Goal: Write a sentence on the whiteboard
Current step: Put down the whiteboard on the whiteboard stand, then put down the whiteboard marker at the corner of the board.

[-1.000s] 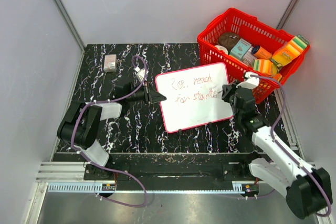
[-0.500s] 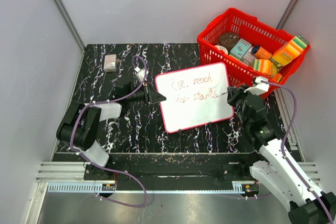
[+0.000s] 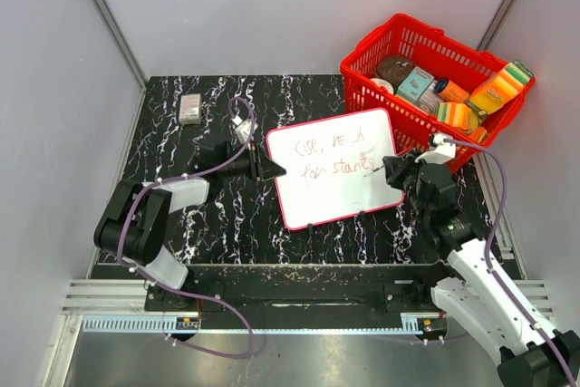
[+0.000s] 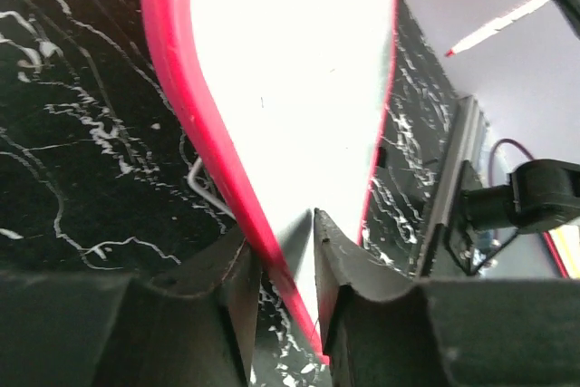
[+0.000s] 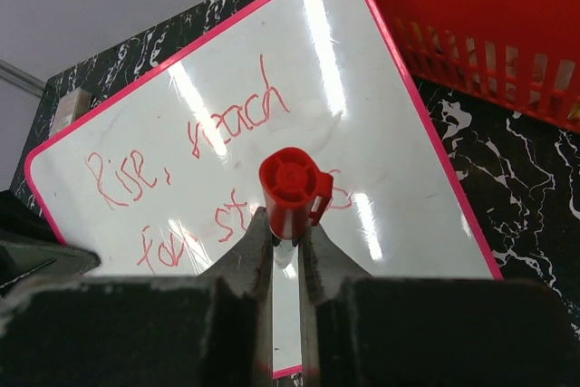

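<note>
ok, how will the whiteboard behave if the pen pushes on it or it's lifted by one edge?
Probably light and fairly stiff: the whiteboard looks thin and flat, and the left gripper grips it by the rim alone. It likely slides easily on the smooth table under the marker unless braced. Its glossy face may be slippery.

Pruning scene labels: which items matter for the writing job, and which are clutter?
In use: whiteboard, sentence, red marker in right claw, left claw on the rim.
Lying about: red basket of packaged goods, small block far left.
</note>
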You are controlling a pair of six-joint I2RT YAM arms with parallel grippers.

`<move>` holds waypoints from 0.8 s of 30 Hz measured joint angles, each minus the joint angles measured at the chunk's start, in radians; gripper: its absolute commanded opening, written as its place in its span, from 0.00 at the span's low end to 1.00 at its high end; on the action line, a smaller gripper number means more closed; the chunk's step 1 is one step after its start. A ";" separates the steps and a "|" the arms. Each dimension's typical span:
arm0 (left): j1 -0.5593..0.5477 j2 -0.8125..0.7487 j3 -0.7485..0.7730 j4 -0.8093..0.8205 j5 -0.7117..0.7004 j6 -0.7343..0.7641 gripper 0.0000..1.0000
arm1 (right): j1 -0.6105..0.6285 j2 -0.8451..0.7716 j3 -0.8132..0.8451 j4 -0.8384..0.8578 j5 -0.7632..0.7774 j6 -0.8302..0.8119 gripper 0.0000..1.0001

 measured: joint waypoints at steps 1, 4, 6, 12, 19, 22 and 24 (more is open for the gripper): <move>-0.002 -0.001 0.000 -0.013 -0.022 0.022 0.39 | 0.000 -0.002 0.000 -0.007 -0.007 0.004 0.00; -0.003 -0.003 0.000 -0.047 -0.061 0.063 0.51 | 0.000 -0.018 -0.002 -0.033 -0.029 0.020 0.00; -0.003 -0.005 0.000 -0.059 -0.079 0.082 0.63 | 0.000 -0.034 -0.006 -0.042 -0.040 0.031 0.00; -0.007 -0.030 -0.003 -0.077 -0.124 0.114 0.87 | 0.000 -0.066 -0.013 -0.099 -0.086 0.052 0.00; -0.013 -0.085 -0.018 -0.086 -0.174 0.133 0.94 | 0.000 -0.141 -0.026 -0.202 -0.122 0.074 0.00; -0.013 -0.111 -0.037 -0.087 -0.194 0.137 0.94 | 0.000 -0.171 -0.033 -0.242 -0.146 0.101 0.00; -0.013 -0.140 -0.052 -0.092 -0.215 0.140 0.94 | 0.000 -0.188 -0.043 -0.266 -0.164 0.124 0.00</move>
